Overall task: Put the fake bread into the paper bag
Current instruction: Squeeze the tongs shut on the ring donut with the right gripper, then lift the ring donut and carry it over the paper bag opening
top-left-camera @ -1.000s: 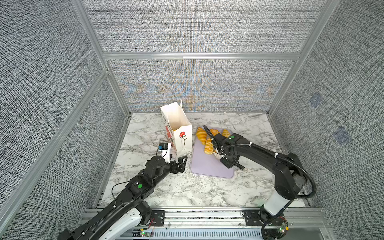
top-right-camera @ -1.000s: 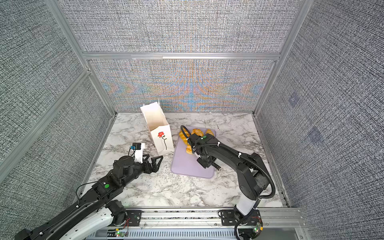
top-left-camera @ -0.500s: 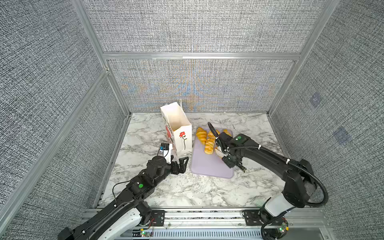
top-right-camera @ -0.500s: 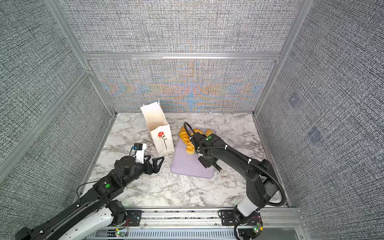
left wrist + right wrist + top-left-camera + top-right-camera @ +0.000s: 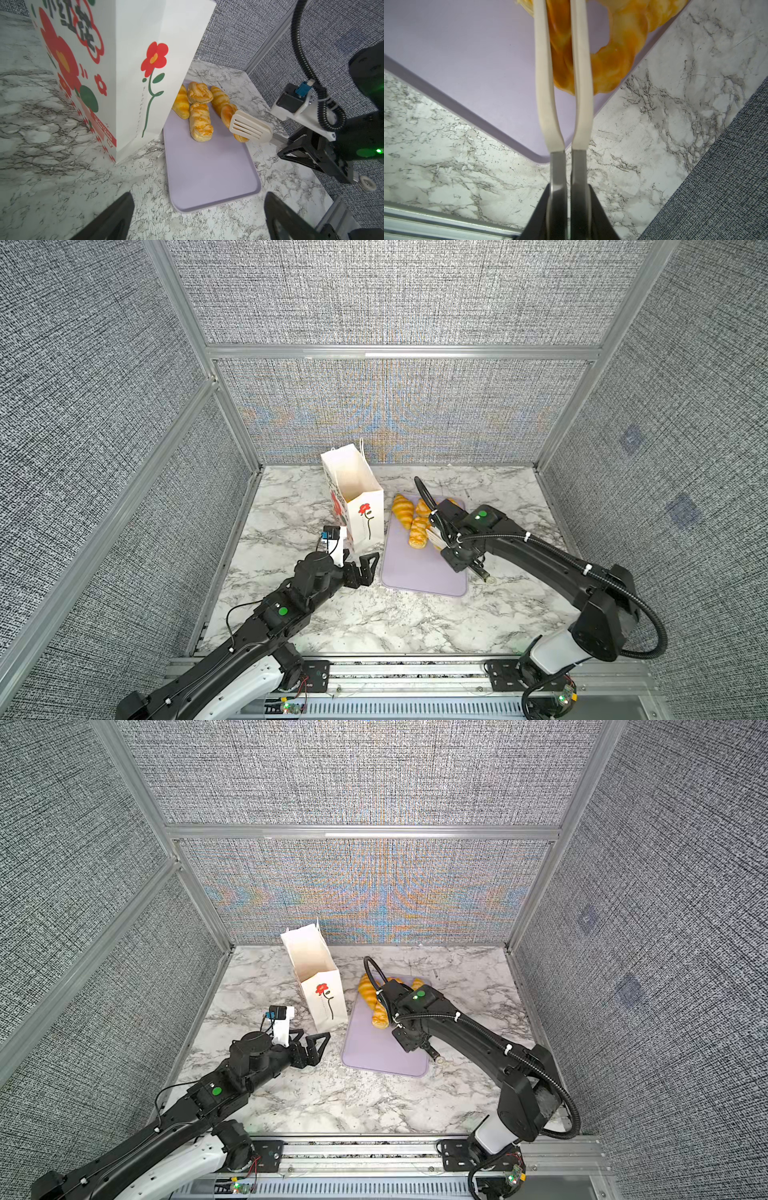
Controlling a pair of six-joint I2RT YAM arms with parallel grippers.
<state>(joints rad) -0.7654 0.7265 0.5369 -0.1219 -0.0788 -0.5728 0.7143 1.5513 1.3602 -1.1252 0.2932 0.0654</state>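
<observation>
Well, the marble desk [image 5: 374, 622] carries everything. The paper bag [image 5: 357, 497] stands upright on it, mouth open, just left of the lavender tray [image 5: 419, 572]. I see no fake bread [image 5: 200, 122] inside the bag, though its bottom is hidden. The pieces in view lie bunched at the tray's far end, beside the bag's narrow face. I judge them light, hard and glossy, so slippery. They are best taken across the middle of the ridges, where the blades can seat, not at a tapered tip. The bag is thin paper and narrow, so I expect it to tip or fold if nudged at the rim.

My right arm reaches low over the tray's right edge, with the tongs [image 5: 249, 128] pointing at the pile. The right pincer [image 5: 457, 558] is clamped on the tongs' metal handles. The cream blades are squeezed onto one orange ridged pastry [image 5: 562, 52]; whether it is clear of the tray I cannot tell.

My left arm stretches low along the desk. The left pincer [image 5: 358, 568] is spread wide with nothing in it, just in front of the bag's base and not touching it as far as I can see.
</observation>
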